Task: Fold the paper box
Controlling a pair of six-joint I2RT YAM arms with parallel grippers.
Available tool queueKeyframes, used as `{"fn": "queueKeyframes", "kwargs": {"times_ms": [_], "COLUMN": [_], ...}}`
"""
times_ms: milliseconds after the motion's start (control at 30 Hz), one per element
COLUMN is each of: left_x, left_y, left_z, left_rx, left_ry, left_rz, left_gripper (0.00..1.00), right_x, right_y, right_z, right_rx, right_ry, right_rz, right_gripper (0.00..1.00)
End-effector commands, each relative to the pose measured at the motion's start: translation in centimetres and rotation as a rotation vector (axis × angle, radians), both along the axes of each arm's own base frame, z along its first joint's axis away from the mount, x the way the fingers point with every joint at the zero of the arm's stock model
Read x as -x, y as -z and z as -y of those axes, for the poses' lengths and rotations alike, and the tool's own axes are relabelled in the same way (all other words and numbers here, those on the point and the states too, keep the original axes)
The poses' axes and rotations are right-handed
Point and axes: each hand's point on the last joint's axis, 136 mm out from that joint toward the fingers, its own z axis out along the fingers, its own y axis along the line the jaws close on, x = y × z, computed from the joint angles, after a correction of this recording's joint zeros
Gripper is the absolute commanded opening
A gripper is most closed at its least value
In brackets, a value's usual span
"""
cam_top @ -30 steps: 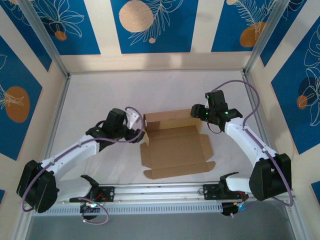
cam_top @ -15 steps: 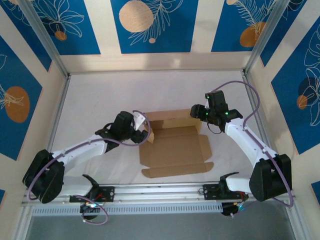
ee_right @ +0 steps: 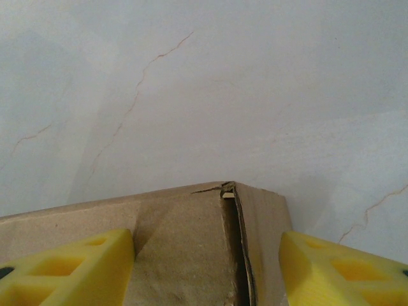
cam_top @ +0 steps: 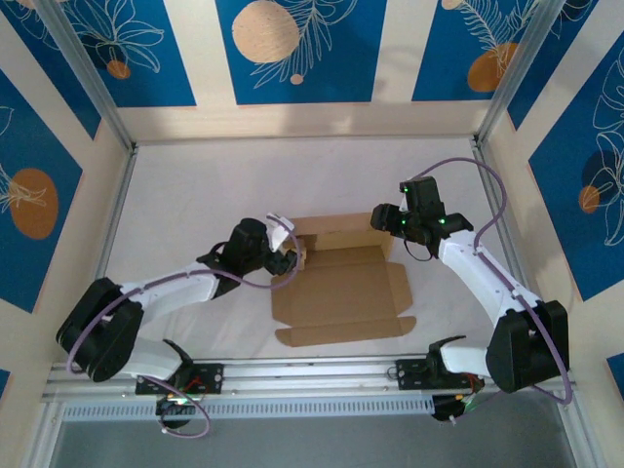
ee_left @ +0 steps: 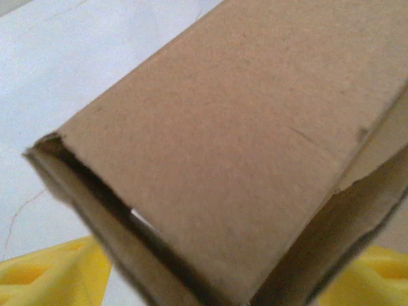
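Observation:
The paper box lies mid-table as brown cardboard, its rear wall folded upright and its front and right flaps flat. My left gripper is at the box's rear left corner. In the left wrist view that corner of the paper box looms close between the yellow fingers, which stand wide apart, so the gripper is open. My right gripper sits over the rear right corner. There the box corner stands between its spread yellow fingertips, and the gripper is open around it.
The white table is walled by blue-and-cream patterned panels on three sides, with metal posts at the back corners. A metal rail with both arm bases runs along the near edge.
My left arm has swung right and brought its open gripper onto the box's rear left corner. The right arm and its gripper have stayed still.

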Motion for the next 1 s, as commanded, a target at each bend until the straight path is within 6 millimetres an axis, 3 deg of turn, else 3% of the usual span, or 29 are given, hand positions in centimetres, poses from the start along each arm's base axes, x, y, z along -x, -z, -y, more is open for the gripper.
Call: {"fn": "queueKeyframes", "kwargs": {"times_ms": [0,200,567,700,833,967], "left_x": [-0.9,-2.4,-3.9,-4.2,-5.0,-5.3], "left_y": [-0.1,0.1,0.2,0.4,0.3,0.1], "left_z": [0.4,0.2,-0.7,-0.8,-1.9,-1.5], "left_rx": [-0.010,-0.036,-0.085,-0.100,-0.136,-0.164], "left_ry": [-0.007,-0.054,-0.126,-0.135,-0.198,-0.173], "left_rz": [0.071,0.112,0.164,0.177,0.213,0.233], "left_gripper": [0.78,0.69,0.37,0.32,0.23,0.16], "right_x": [2.6,2.9,3.8,4.4,5.7,6.7], "right_y": [2.4,2.4,1.9,2.2,2.1,0.4], "right_z": [-0.1,-0.2,-1.2,-1.8,-3.5,-5.6], "right_rx": [0.006,-0.003,-0.025,-0.065,-0.126,-0.204], "right_ry": [-0.031,-0.035,-0.038,-0.033,-0.075,-0.165], "right_rz": [-0.125,-0.130,-0.135,-0.158,-0.181,-0.187], "right_gripper": [0.63,0.63,0.63,0.63,0.63,0.66]}}
